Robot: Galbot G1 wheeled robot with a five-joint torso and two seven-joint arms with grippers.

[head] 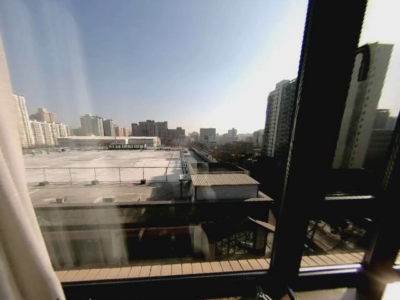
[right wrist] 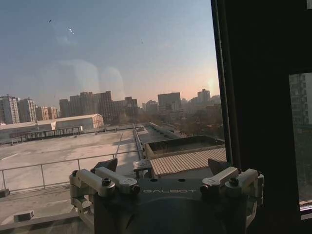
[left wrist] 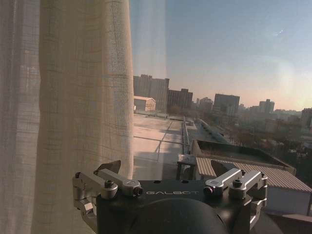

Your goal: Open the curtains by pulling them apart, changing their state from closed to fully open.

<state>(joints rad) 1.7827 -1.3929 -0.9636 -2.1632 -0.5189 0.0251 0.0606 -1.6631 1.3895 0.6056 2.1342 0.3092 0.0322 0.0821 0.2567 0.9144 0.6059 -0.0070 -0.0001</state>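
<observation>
One sheer cream curtain (head: pixel 14 237) hangs bunched at the far left edge of the head view, with the bare window glass (head: pixel 162 94) beside it. In the left wrist view the same pleated curtain (left wrist: pixel 73 97) hangs just ahead and to one side of my left gripper (left wrist: pixel 166 168), which is open and holds nothing. My right gripper (right wrist: pixel 163 165) is open too, facing the glass beside the dark window frame (right wrist: pixel 258 97), with no fabric near it.
A thick dark vertical frame bar (head: pixel 315 144) splits the window right of centre. A wooden-slatted sill (head: pixel 187 270) runs along the bottom of the glass. Beyond the glass lie rooftops and city buildings.
</observation>
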